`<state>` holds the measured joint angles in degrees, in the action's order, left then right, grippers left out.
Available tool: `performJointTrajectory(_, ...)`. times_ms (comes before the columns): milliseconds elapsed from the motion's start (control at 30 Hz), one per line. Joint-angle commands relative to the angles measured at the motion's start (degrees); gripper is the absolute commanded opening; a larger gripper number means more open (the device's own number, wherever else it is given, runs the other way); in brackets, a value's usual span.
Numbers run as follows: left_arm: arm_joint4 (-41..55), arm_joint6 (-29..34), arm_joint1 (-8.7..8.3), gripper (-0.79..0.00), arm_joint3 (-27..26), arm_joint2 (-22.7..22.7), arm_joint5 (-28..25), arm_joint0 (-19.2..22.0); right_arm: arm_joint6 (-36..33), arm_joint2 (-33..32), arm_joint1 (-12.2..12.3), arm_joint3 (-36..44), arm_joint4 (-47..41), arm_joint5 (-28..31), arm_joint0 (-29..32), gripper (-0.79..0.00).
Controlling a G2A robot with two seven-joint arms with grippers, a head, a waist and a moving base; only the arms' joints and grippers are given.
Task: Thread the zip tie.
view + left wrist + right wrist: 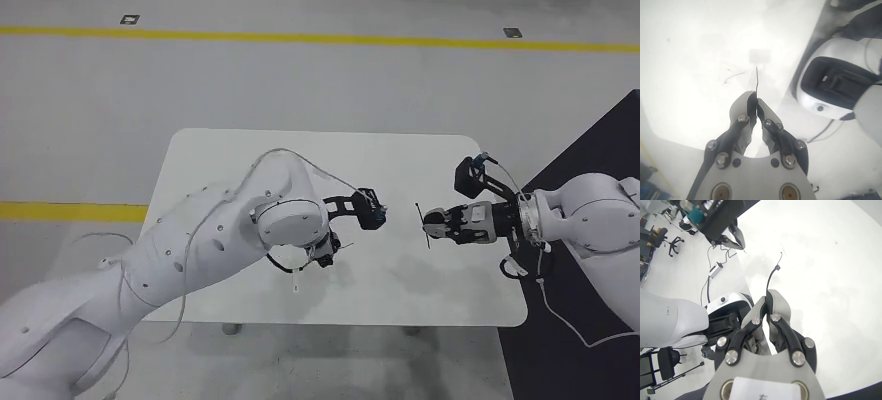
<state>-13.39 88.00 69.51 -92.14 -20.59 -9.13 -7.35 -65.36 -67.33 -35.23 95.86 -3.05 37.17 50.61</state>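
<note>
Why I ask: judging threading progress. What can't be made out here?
Left wrist view: the rear end of the black strip is hidden inside the shut left hand; glare blurs the table beyond.
Right wrist view: the head slot of the zip tie is too small to see; the right hand hides its tail.
Top view: the zip tie is too thin to tell its ends.

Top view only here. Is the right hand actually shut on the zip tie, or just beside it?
Observer: Shut on it. In the right wrist view the right hand pinches the zip tie by its strap, and the locking head sticks out free in front.
Operator: Left hand holding anything?
Observer: Yes. In the left wrist view the left hand is shut on a thin black strip that pokes out past its tips.
</note>
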Motion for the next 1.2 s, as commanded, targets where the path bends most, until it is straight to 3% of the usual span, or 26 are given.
performJointTrajectory(0,17.57,0.0,-0.63,-0.785,0.13,3.58,1.61,4.45,0.35,-0.25,0.05,0.23,0.78,0.03,0.34,-0.785)
performJointTrajectory(67,24.17,0.0,-1.1,-0.785,-0.16,8.16,0.73,8.95,0.71,-0.45,0.08,0.26,1.28,0.06,0.43,-0.785)
performJointTrajectory(400,24.84,-0.48,-1.11,-0.785,-0.24,8.3,1.01,8.16,0.71,-0.45,0.08,0.26,1.28,0.06,0.43,-0.785)
performJointTrajectory(500,37.55,-2.76,-1.04,-0.785,0.56,4.75,1.87,5.75,0.71,-0.45,0.08,0.26,1.28,0.06,0.43,-0.785)
performJointTrajectory(600,47.96,-3.65,-0.95,-0.785,1.48,0.79,7.27,5.77,0.71,-0.45,0.08,0.26,1.28,0.06,0.43,-0.785)
performJointTrajectory(667,59.0,-4.76,-0.8,-0.785,0.65,-2.18,8.1,3.59,0.71,-0.45,0.08,0.26,1.28,0.06,0.43,-0.785)
performJointTrajectory(833,67.76,-9.63,-0.85,-0.785,3.74,-4.04,17.75,-0.51,0.71,-0.45,0.08,0.26,1.28,0.06,0.43,-0.785)
performJointTrajectory(933,73.66,-5.48,-0.29,-0.785,4.56,-5.53,12.44,-3.11,0.71,-0.45,0.08,0.26,1.28,0.06,0.43,-0.785)
performJointTrajectory(1167,73.66,-5.48,-0.29,-0.785,4.56,-5.53,12.44,-3.11,0.71,-0.45,0.08,0.26,1.28,0.06,0.43,-0.785)
